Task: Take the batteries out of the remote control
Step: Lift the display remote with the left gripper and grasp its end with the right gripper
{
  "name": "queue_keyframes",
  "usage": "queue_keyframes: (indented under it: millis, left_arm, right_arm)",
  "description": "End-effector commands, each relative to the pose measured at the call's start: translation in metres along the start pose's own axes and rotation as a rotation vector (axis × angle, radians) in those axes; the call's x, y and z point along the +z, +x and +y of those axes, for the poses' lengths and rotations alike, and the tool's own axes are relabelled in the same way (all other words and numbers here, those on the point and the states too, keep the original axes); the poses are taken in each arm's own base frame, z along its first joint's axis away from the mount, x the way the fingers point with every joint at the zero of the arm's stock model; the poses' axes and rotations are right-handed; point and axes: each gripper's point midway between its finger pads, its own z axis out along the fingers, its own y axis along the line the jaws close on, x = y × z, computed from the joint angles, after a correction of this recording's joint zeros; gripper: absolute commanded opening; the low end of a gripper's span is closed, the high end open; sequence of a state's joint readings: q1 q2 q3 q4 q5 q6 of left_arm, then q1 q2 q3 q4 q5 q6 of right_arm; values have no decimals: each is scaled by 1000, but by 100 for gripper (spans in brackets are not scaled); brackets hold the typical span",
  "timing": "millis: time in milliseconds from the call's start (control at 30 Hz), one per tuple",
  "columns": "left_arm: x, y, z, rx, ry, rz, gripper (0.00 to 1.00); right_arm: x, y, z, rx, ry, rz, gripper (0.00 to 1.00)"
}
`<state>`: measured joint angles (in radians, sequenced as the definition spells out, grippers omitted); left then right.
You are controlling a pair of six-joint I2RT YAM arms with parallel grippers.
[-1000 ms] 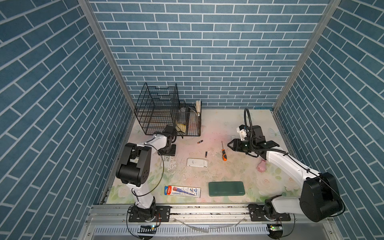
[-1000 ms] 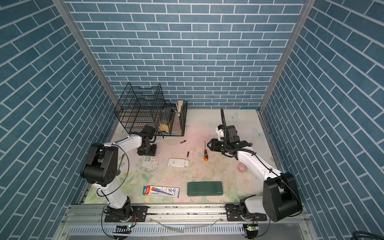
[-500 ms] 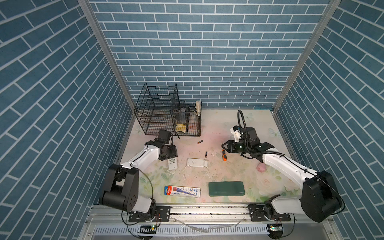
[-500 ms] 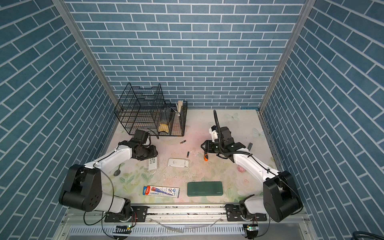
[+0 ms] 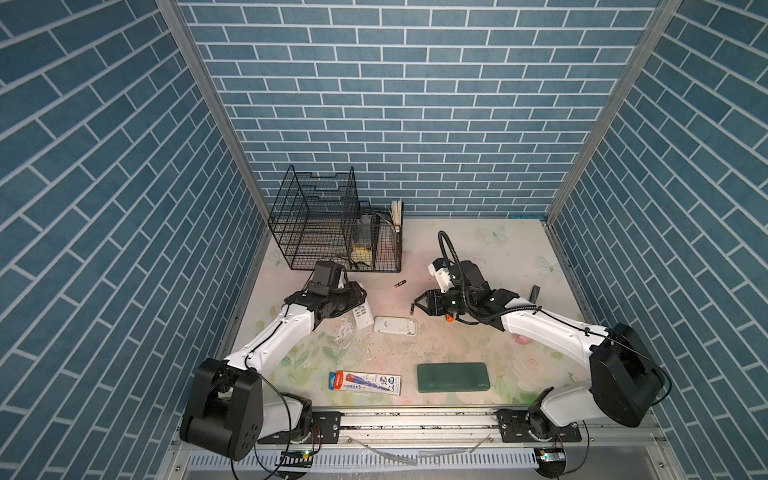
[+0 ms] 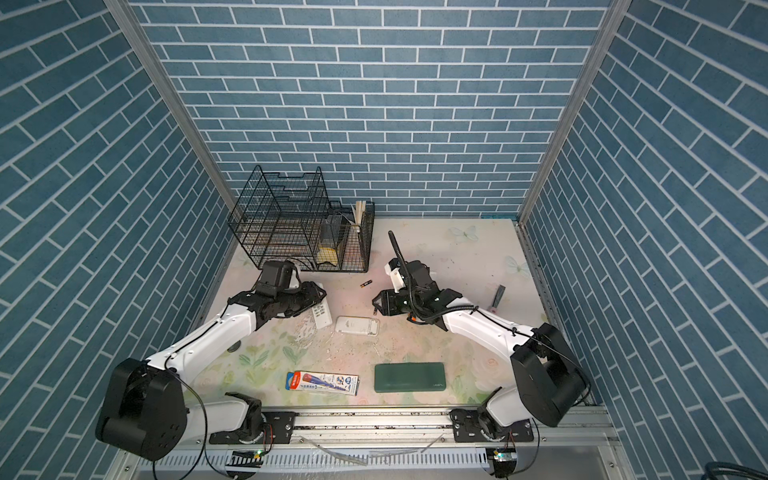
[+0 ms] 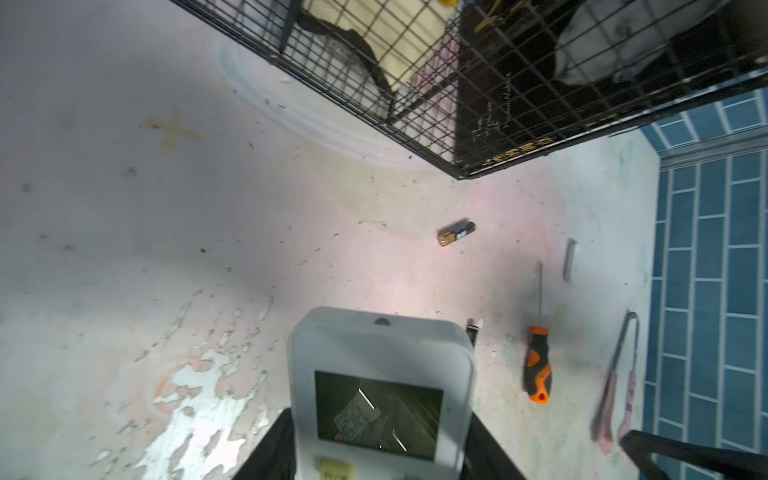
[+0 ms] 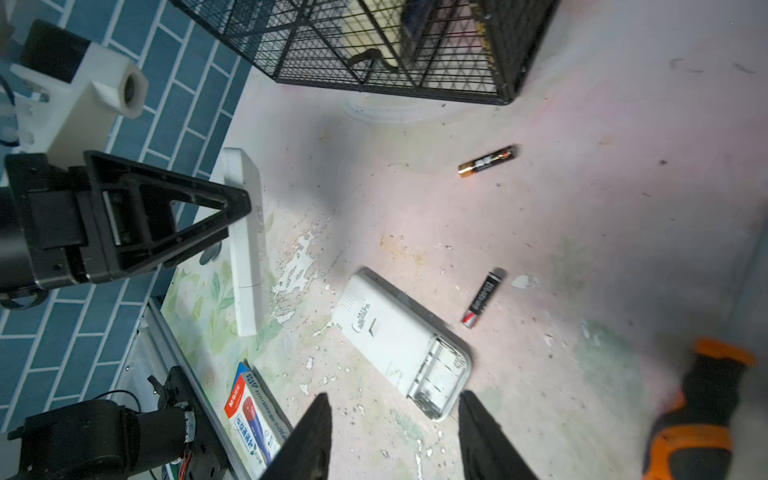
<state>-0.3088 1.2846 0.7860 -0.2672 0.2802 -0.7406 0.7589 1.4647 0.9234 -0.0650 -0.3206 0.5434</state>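
A white remote control (image 8: 399,336) lies face down mid-table, its battery bay (image 8: 436,382) open and empty; it shows in both top views (image 5: 395,325) (image 6: 357,325). My left gripper (image 7: 380,436) (image 5: 353,307) is shut on a second white remote (image 7: 378,374) (image 5: 363,318) with a dark display. Two batteries lie loose: one (image 8: 487,161) (image 7: 456,232) (image 5: 400,284) near the wire basket, the other (image 8: 482,299) (image 5: 412,308) just off my right gripper's tips. The right gripper (image 8: 395,419) (image 5: 417,305) hovers open beside the face-down remote, holding nothing.
An orange-and-black screwdriver (image 7: 538,365) (image 8: 702,407) lies under the right wrist. A black wire basket (image 5: 320,220) stands at the back left. A green case (image 5: 453,377) and a printed box (image 5: 365,382) lie near the front edge. Pink tweezers (image 7: 615,374) rest by the right wall.
The left arm has stretched out and carried its remote rightward, next to the face-down one. The right gripper has moved left, over the screwdriver, and its jaws have spread slightly.
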Motion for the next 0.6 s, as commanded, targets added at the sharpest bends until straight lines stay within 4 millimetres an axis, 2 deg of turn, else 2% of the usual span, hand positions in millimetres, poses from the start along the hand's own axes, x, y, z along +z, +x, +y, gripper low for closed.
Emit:
queue_keyframes:
  millis: [0, 267, 567]
  left_arm:
    - [-1, -4, -27, -45, 105, -32, 32]
    - [5, -5, -49, -27, 151, -27, 30]
    - [6, -9, -62, -6, 171, -34, 30]
  right_arm:
    - [5, -27, 28, -48, -61, -67, 52]
    - [24, -23, 64, -92, -135, -15, 53]
    - [42, -14, 80, -111, -152, 49, 50]
